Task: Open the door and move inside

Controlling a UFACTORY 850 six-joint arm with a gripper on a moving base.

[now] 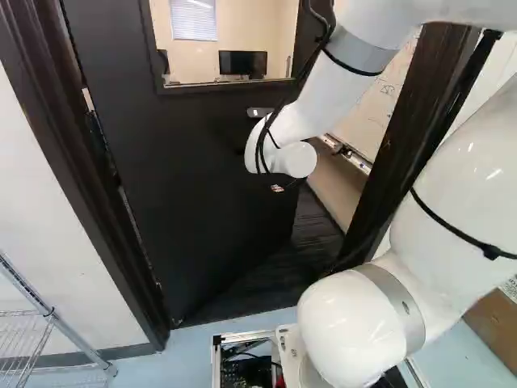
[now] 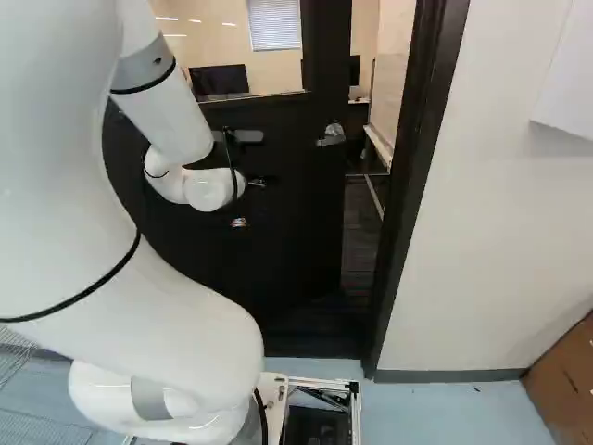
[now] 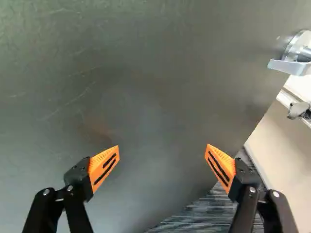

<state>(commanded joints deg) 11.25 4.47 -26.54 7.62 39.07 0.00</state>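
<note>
- Door is partly open, swung away from the base, hinged at the left of the left base view. Gap is on its other side.
- Gripper is in front of the door face, lower than the door handle and off to one side of it.
- Wrist view: gripper fingers spread wide, orange pads well apart, nothing held. Door face fills most of the space ahead. Can't tell if the fingertips touch it.
- Handle is a silver lever near the door's free edge, ahead of and beside the gripper, clear of both fingers.
- Arm reaches forward to the door; base frame is on the pale blue floor, outside the doorway.
- Dark carpet shows through the gap, whiteboard beyond.
- Door window shows a monitor and a window blind.
- Dark door frame on both sides of the opening.
- Wire rack at the left of the left base view, cardboard box at the right of the right base view.
</note>
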